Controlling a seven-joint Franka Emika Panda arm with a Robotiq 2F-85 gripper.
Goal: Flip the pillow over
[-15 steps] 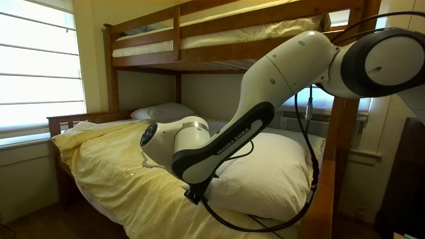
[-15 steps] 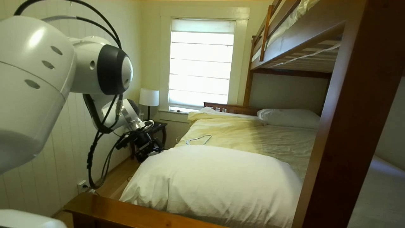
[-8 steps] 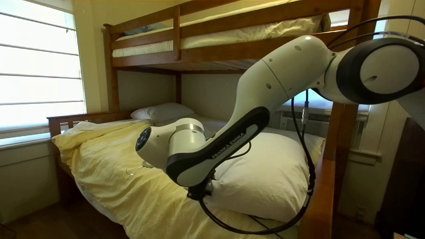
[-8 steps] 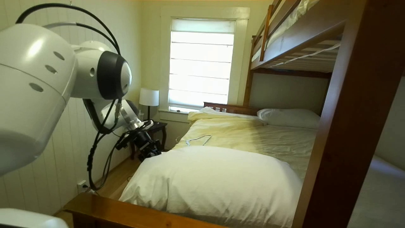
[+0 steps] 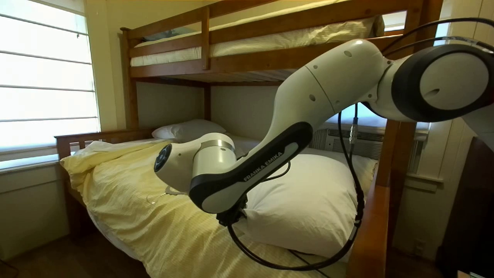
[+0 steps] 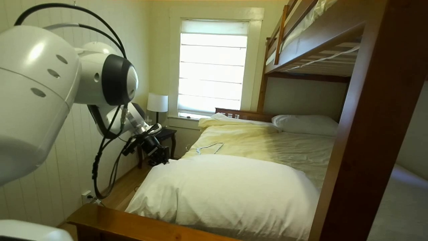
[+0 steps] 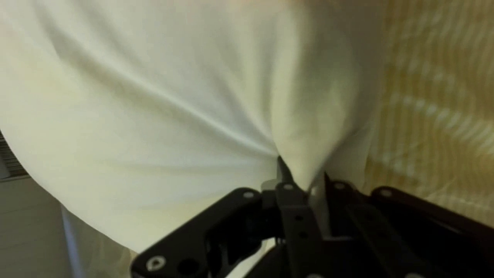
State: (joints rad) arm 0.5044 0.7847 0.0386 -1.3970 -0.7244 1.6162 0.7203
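The large cream-white pillow [image 5: 308,208] lies puffy on the near end of the lower bunk, and its broad top shows in an exterior view [image 6: 227,190]. In the wrist view my gripper [image 7: 303,172] has its jaws close together around a gathered fold at the pillow's corner. Creases in the pillow [image 7: 154,127] run toward the fingers, and cloth reaches down between them. Seen from outside, the gripper [image 6: 163,160] sits at the pillow's edge on the open side of the bed. The fingertips are largely hidden in the exterior views.
Yellow bedding [image 5: 127,185] spreads under and beyond the pillow, with a hanger [image 6: 210,146] on it. A smaller white pillow [image 5: 189,130] lies at the far end. The bed's end rail [image 6: 133,222], a wooden post [image 6: 361,134] and the upper bunk [image 5: 247,60] surround the space.
The jaws have come together on the pillow's corner. The arm dipped, shifted slightly left in an exterior view, then rose a little, drawing the corner up and out slightly.
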